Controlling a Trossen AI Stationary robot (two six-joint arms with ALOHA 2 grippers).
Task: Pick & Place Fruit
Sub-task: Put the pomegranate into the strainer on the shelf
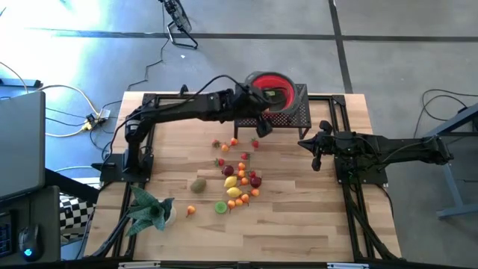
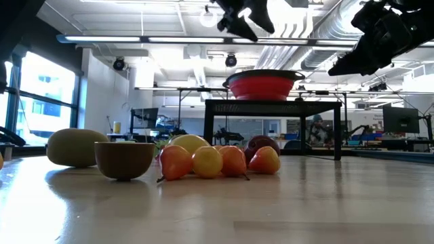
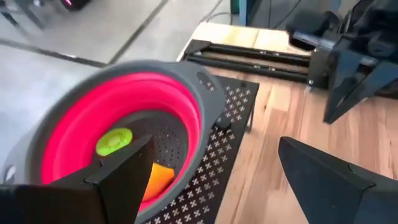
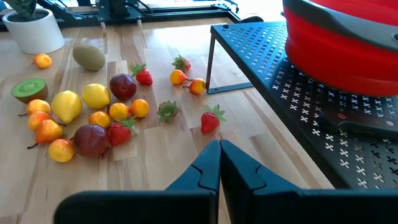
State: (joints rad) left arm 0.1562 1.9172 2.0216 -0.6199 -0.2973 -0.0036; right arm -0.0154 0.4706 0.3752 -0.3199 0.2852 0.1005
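Note:
Toy fruits lie loose on the wooden table, clustered near its middle (image 1: 239, 181) (image 4: 93, 118): lemons, plums, strawberries, small oranges, a whole kiwi (image 1: 198, 184) and a cut kiwi half (image 4: 28, 89). A green fruit (image 3: 114, 140) and an orange one (image 3: 158, 177) lie inside the red bowl (image 3: 124, 112), which stands on a black perforated rack (image 1: 287, 116) at the far edge. My left gripper (image 3: 224, 180) (image 1: 261, 119) hovers open and empty above the bowl's near rim. My right gripper (image 4: 219, 165) (image 1: 314, 149) is shut and empty, raised right of the rack.
A potted green plant (image 1: 153, 209) stands at the near left corner. The rack's legs (image 4: 209, 59) stand on the table close to two strawberries (image 4: 211, 118). Bare wood stretches along the table's near edge and right side. Cables run over the floor beyond.

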